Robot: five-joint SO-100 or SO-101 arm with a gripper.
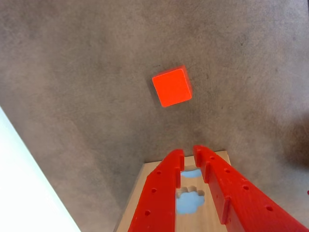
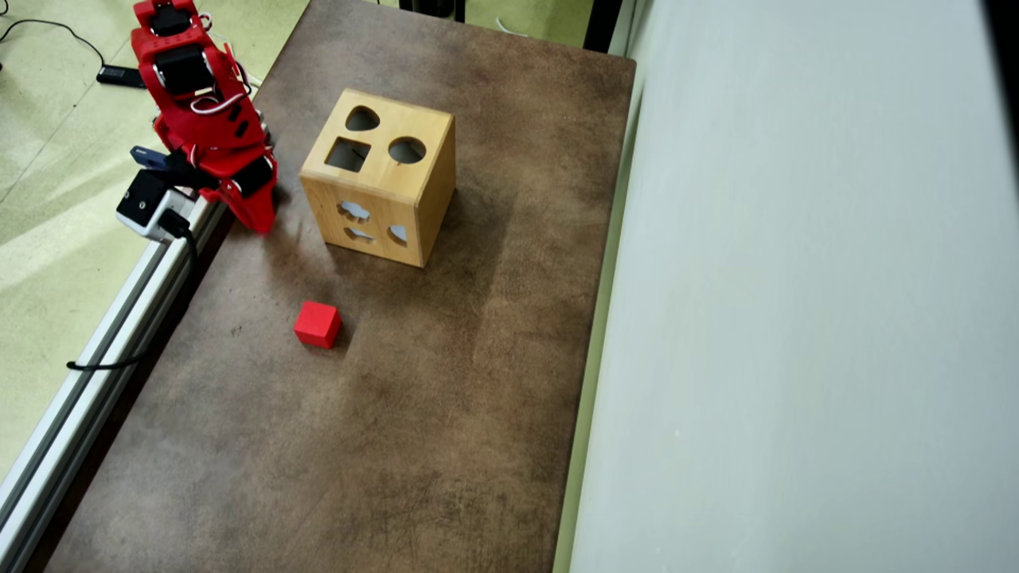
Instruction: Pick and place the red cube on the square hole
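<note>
Two red fingers [image 1: 189, 151] are filling the near edge of the wrist view, standing slightly parted with nothing between them, their tips hanging over a side face of the wooden box [image 1: 212, 220] and its blue-backed cutouts. Beyond them the red cube [image 1: 172, 87] is sitting alone on the brown worktop [image 1: 72, 58], well clear of the fingers and turned a little off square to them.

The step in hand looks like the reach for the cube — no grasp is yet made. To do it well, the arm should be carrying the fingers out past the box edge, widening them more than the cube, twisting the wrist so the pads meet two flat opposite faces rather than corners, and lowering until the tips are straddling it just above the surface before closing.

The overhead view is supplying what the wrist camera is missing: the square hole [image 2: 348, 154] on the box's top face, with a round hole [image 2: 407, 150] to its right and a teardrop hole [image 2: 362, 119] on its far side. It is also showing the cube lying nearer the camera than the box and slightly to its left, apart from it, and the arm [image 2: 203, 111] standing at the worktop's left edge — though the finger gap is unreadable from up there.
</note>
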